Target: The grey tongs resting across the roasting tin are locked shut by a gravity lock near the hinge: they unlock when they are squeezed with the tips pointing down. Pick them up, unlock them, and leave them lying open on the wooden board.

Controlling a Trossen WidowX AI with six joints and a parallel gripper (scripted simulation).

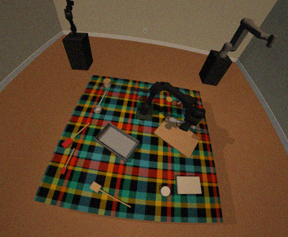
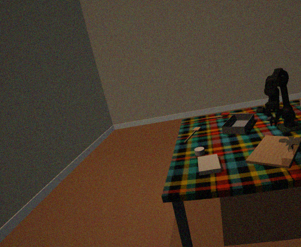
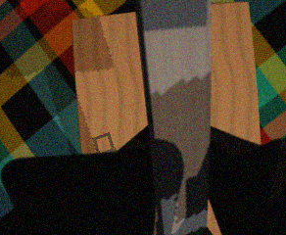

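Observation:
My gripper (image 1: 186, 125) (image 3: 172, 129) is shut on the grey tongs (image 1: 173, 119) (image 3: 177, 73) and holds them above the back right corner of the wooden board (image 1: 177, 142) (image 2: 267, 153) (image 3: 109, 88). In the wrist view the tongs run as one wide grey band from between my fingers to the top edge, over the board. I cannot tell whether their arms are spread. My arm (image 2: 285, 95) throws a shadow on the board. The grey roasting tin (image 1: 116, 140) (image 2: 233, 130) stands empty to the left of the board.
A jar (image 1: 107, 82), a metal scoop (image 1: 97, 109), two red spatulas (image 1: 67, 142) (image 1: 63, 170), a wooden spatula (image 1: 95, 186), a white disc (image 1: 165, 190) and a white block (image 1: 188, 184) lie on the plaid cloth. Two black pedestals (image 1: 78, 51) (image 1: 215, 67) stand on the floor behind.

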